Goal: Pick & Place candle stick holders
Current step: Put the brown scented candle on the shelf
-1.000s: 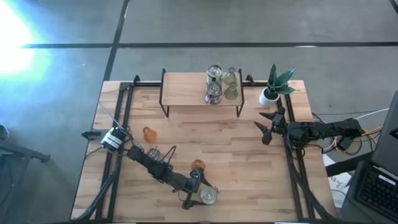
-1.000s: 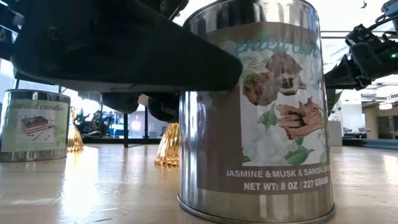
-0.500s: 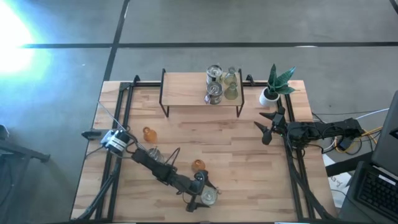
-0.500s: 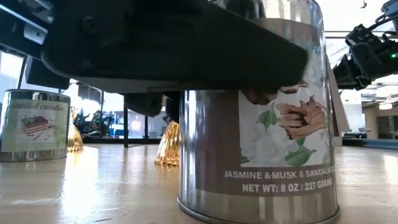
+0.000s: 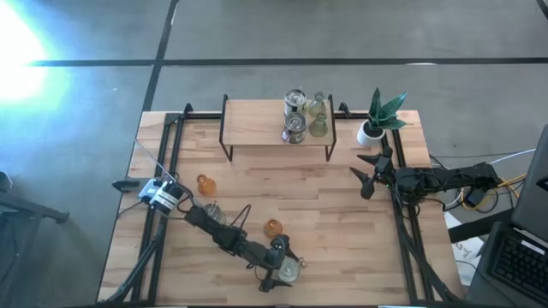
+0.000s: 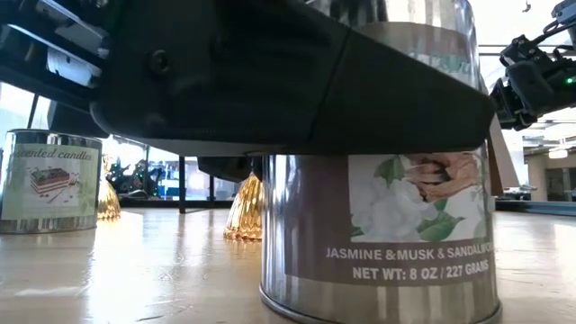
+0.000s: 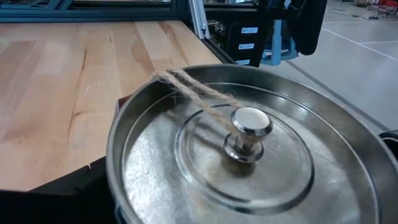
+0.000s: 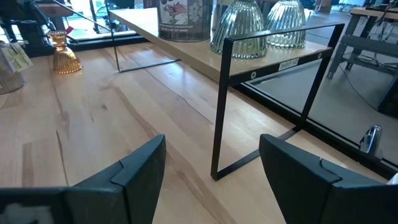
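A silver candle tin with a knobbed lid stands near the table's near edge; it fills the low view. My left gripper is open over it, one finger on each side of its wall. Two orange glassy holders and a second tin stand on the table. Two tins and two pale green holders stand on the wooden shelf. My right gripper is open and empty at the right. My left gripper comes at the tin slanting down from the table's left, its fingers beside the rim of the lid. The tin stands upright on the table. Whether the fingers touch its wall, I cannot tell.
A green plant in a white pot stands at the far right beside the shelf. The shelf's black frame leg is just ahead of my right gripper. Bare wood lies in the table's middle.
My left gripper has gone toward the table's right and near edges and now stands over the silver tin, covering its upper half in the low view. The tin has shifted a little toward that view's right.
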